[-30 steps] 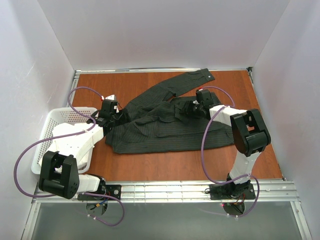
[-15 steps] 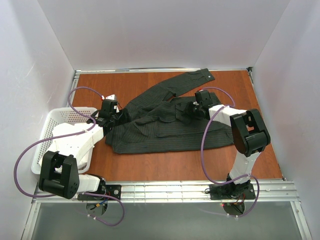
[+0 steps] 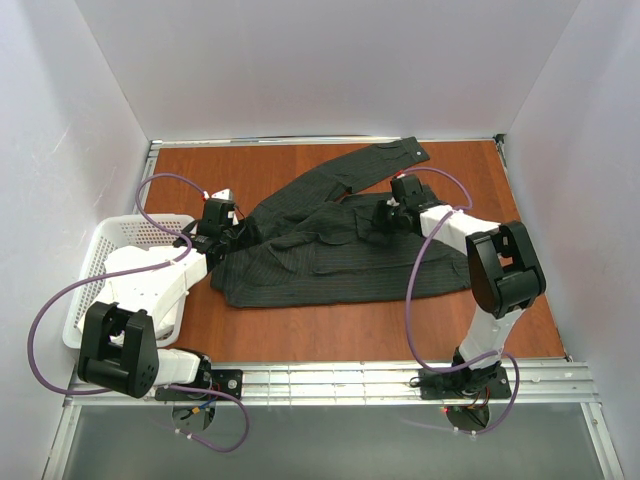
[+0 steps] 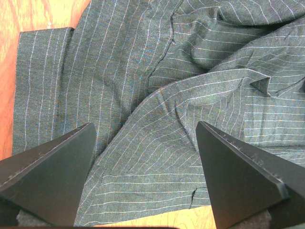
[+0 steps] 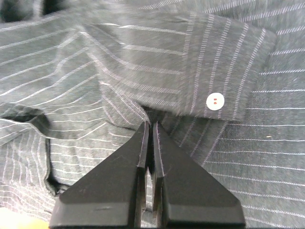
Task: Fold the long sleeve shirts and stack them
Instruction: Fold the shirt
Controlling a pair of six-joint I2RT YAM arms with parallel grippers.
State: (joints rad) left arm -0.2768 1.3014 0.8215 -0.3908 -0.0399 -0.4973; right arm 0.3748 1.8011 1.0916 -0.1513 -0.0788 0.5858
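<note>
While left claw (image 4: 145, 125) gapes above the shirt (image 4: 143, 71), right claw (image 5: 149, 124) seemingly pinches it.

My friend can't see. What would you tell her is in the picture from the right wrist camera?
The right hand, its two black fingers pressed almost together, points at a rumpled dark pinstriped shirt that fills the picture. Just past the fingertips lies a cuff with one white button. Whether the fingers pinch any cloth cannot be seen.
</note>
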